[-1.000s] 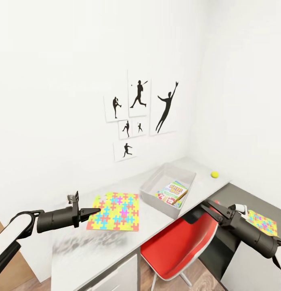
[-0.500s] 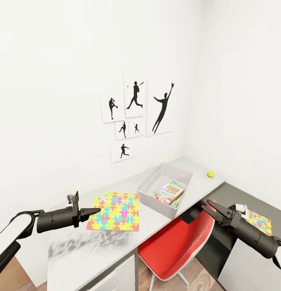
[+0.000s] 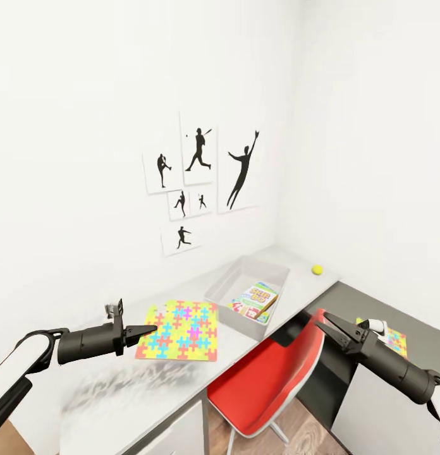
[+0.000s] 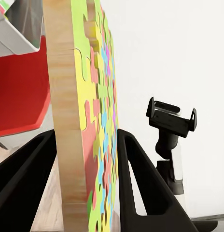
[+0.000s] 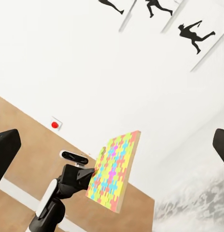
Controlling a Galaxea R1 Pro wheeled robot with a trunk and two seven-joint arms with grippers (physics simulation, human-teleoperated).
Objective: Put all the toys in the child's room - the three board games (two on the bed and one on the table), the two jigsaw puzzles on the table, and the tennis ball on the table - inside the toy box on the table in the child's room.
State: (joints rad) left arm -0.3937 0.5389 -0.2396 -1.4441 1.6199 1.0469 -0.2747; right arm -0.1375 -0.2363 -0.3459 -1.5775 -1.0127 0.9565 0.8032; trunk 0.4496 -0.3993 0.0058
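My left gripper [image 3: 146, 330] is shut on the edge of a bright multicoloured jigsaw puzzle [image 3: 182, 330], holding it flat above the white desk [image 3: 119, 385]. In the left wrist view the puzzle's wooden edge [image 4: 68, 145] sits between both black fingers [image 4: 138, 188]. The grey toy box [image 3: 221, 285] stands further along the desk with a colourful board game [image 3: 254, 301] inside. A yellow-green tennis ball [image 3: 317, 270] lies near the desk's far corner. A second jigsaw puzzle [image 3: 393, 342] lies on the dark surface at the right. My right gripper [image 3: 327, 323] hangs open and empty beside the chair.
A red chair [image 3: 270, 379] is tucked under the desk between my arms. Black silhouette posters [image 3: 201, 177] hang on the white wall behind. The dark table section [image 3: 365, 303] joins the white desk at the right corner.
The camera has turned, so the desk, toy box, ball and posters have slid left in the picture. Both arms keep their pose, the left still gripping the puzzle.
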